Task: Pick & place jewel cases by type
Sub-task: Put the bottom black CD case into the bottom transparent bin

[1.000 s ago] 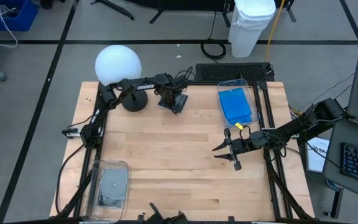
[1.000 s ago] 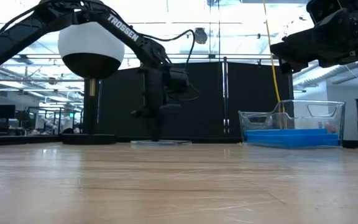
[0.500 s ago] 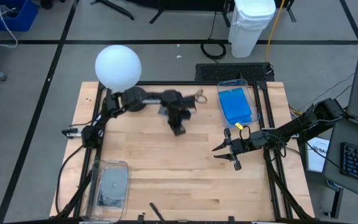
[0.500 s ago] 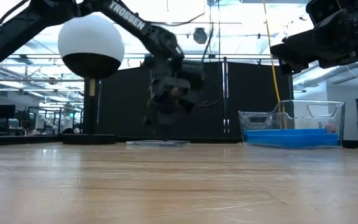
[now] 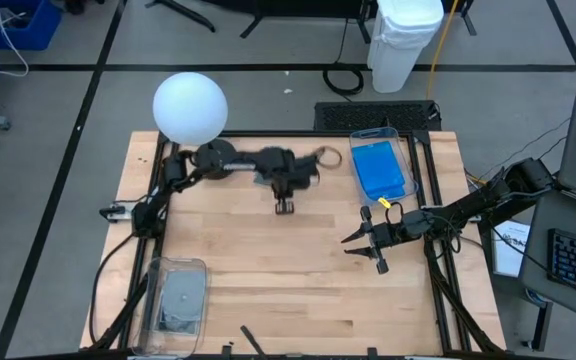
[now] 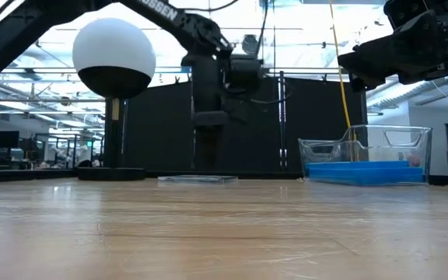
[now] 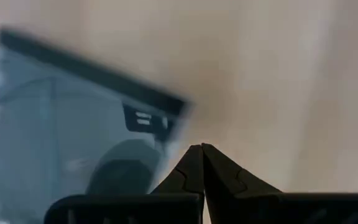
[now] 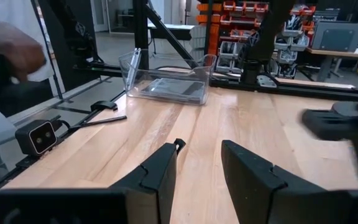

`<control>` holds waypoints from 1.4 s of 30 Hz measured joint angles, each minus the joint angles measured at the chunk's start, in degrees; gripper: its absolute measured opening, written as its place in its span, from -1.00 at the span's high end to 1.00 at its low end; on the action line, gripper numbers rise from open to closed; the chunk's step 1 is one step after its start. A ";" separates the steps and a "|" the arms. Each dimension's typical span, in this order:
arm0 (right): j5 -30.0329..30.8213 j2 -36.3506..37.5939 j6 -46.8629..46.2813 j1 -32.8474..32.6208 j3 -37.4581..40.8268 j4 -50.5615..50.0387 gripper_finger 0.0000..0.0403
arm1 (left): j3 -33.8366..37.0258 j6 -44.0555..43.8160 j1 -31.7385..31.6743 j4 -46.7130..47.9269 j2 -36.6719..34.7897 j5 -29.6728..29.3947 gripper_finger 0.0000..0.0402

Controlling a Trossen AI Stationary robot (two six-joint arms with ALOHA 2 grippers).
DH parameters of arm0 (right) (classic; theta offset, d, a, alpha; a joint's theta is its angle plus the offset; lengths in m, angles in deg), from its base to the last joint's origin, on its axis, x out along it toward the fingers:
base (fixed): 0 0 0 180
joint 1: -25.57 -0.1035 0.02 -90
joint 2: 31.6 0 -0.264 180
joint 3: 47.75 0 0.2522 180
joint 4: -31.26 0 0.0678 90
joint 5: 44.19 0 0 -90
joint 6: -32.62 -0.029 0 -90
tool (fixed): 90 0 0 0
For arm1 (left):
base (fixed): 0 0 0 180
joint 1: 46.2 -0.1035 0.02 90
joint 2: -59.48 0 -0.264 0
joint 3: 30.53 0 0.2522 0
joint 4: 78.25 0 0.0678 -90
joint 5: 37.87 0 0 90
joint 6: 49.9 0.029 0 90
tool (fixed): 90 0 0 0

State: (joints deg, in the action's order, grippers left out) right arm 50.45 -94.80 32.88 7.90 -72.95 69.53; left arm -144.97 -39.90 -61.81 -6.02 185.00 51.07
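Note:
A clear, grey-tinted jewel case (image 7: pixel 73 137) lies flat on the table at the far middle (image 6: pixel 197 179). My left gripper (image 5: pixel 285 206) points down just off one of its corners, shut (image 7: pixel 201 150) and touching nothing. Blue jewel cases (image 5: pixel 380 168) lie in a clear bin (image 5: pixel 408 160) at the far right. A dark jewel case (image 5: pixel 180 297) lies in a clear bin (image 5: pixel 153 300) at the near left. My right gripper (image 5: pixel 368 250) hovers level at the right, open (image 8: pixel 197 155), with nothing between its fingers.
A white globe lamp (image 5: pixel 190 107) on a black base (image 5: pixel 216 160) stands at the far left, close to my left arm. Bare wood spans the table's middle and near side (image 5: pixel 288 280). A person's hand (image 8: pixel 11 50) shows beyond the table.
My left gripper has swung from over the clear jewel case toward the table's right and near edges, risen a little and rolled about its own line. It has stayed shut. The case lies flat where it was.

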 joint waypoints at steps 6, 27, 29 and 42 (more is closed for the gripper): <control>0.00 -0.02 -2.19 0.00 0.00 -0.22 0.41 | 0.00 -2.64 -8.77 -4.95 0.00 2.81 0.99; 0.00 -0.04 -2.54 0.00 -0.02 -1.31 0.41 | 7.71 -13.62 -13.80 6.22 1.14 13.31 1.00; 0.00 -0.04 -2.54 0.00 -0.02 -1.34 0.41 | 9.39 -14.29 -12.58 7.01 1.17 14.82 1.00; -0.02 -0.04 -2.42 0.00 -0.02 -1.33 0.41 | 11.06 -13.28 2.46 -2.70 1.40 25.65 1.00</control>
State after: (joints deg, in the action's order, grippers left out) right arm 50.43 -94.85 30.46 7.90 -72.97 68.20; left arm -133.92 -53.19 -59.34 -8.72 186.40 76.72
